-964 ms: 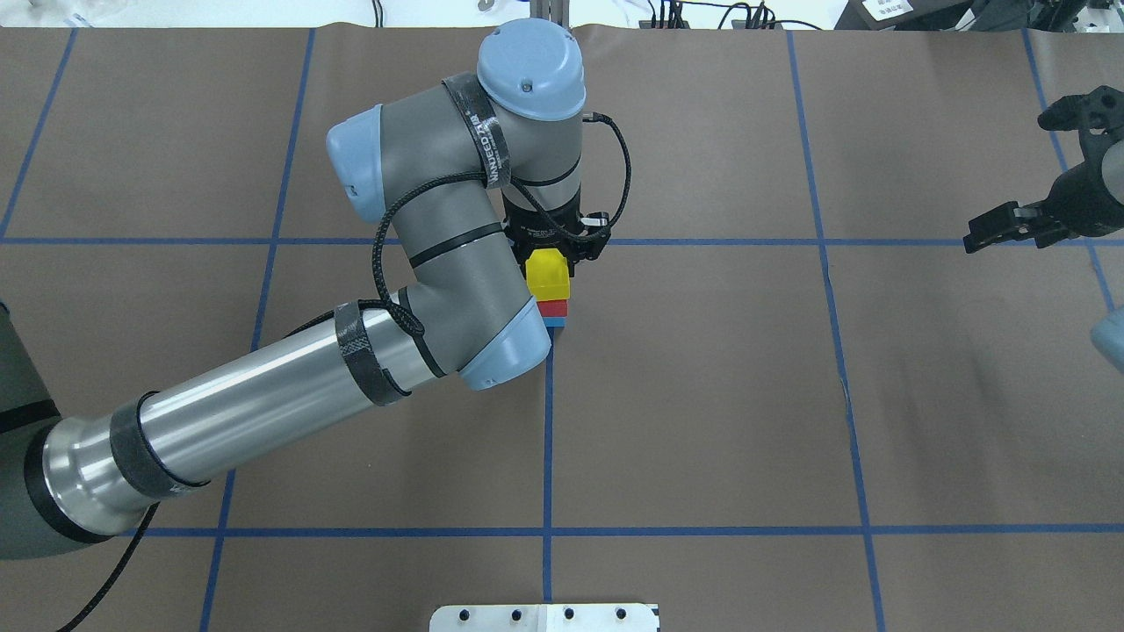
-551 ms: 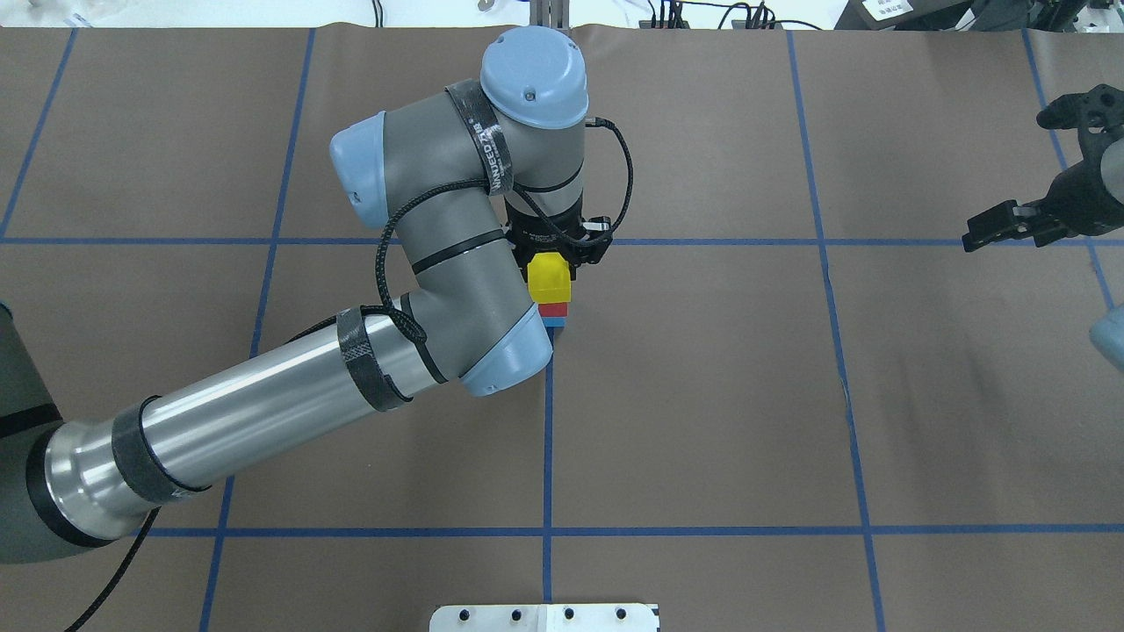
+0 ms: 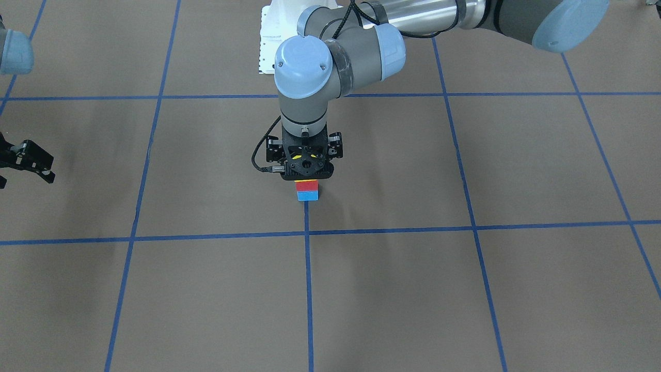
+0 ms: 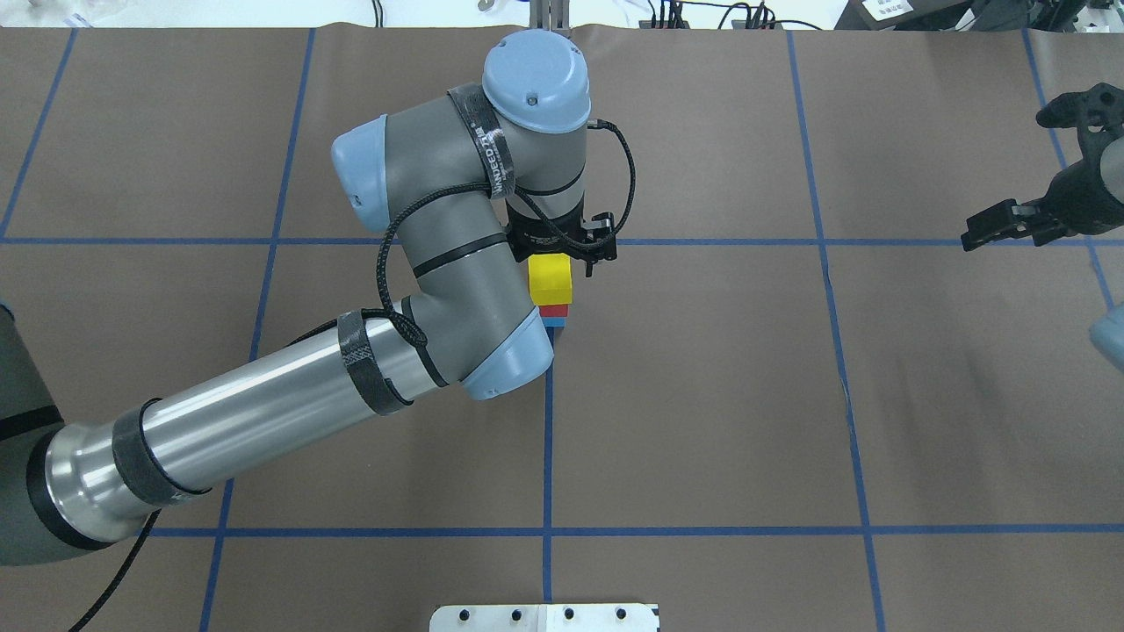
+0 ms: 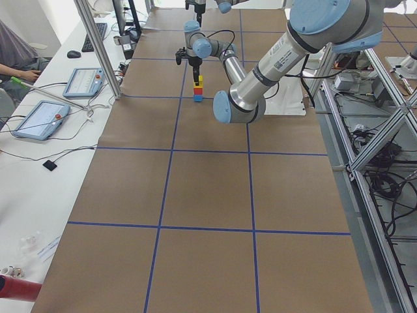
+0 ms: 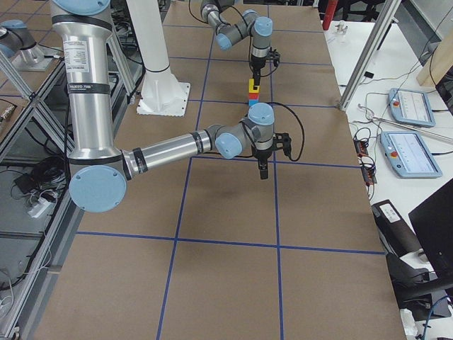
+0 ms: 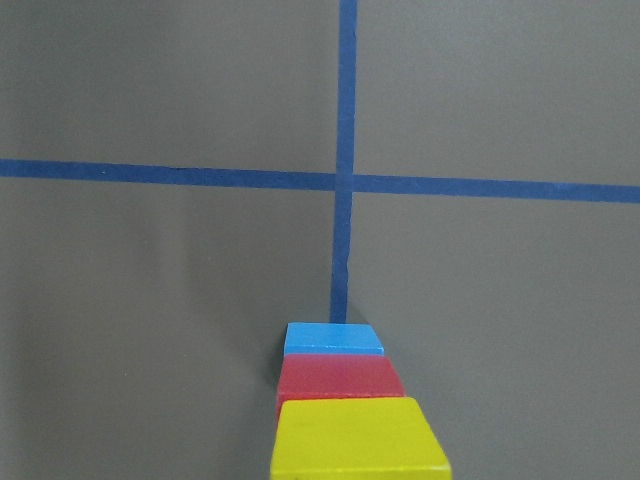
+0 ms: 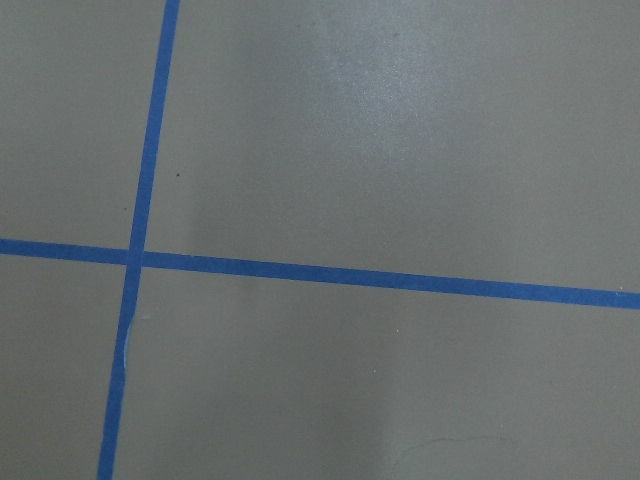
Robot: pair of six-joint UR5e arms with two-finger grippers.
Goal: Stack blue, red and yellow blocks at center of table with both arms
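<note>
Left gripper (image 3: 306, 166) pointed straight down, close over the top of a three-block stack. Not pinching the top block: fingers spread clear of it.

Top of the stack: yellow block (image 4: 551, 279). Beneath it, red block (image 3: 307, 185), touching. At the bottom, sky-blue block (image 3: 308, 196), flat on the table (image 4: 702, 395). Stack upright, sides roughly flush, standing on the central tape line (image 4: 547, 439), near a crossing of lines and on the robot's side of it.

Behind the gripper, left arm (image 4: 263, 421): grey wrist joints with pale blue caps, a black cable looped round them, then a silver tube slanting back to the robot's left side.

Right gripper (image 4: 1008, 180) well apart from the stack, out toward the robot's right end of the table, fingers spread wide, nothing between them. Below it, bare brown surface and another crossing of blue tape. Right arm (image 6: 170, 150) low over the table, bent at the elbow.

Beyond the far long edge, a white bench with two tablet-like control units (image 5: 39, 119), and a person's sleeve (image 5: 16, 49) at the corner.
</note>
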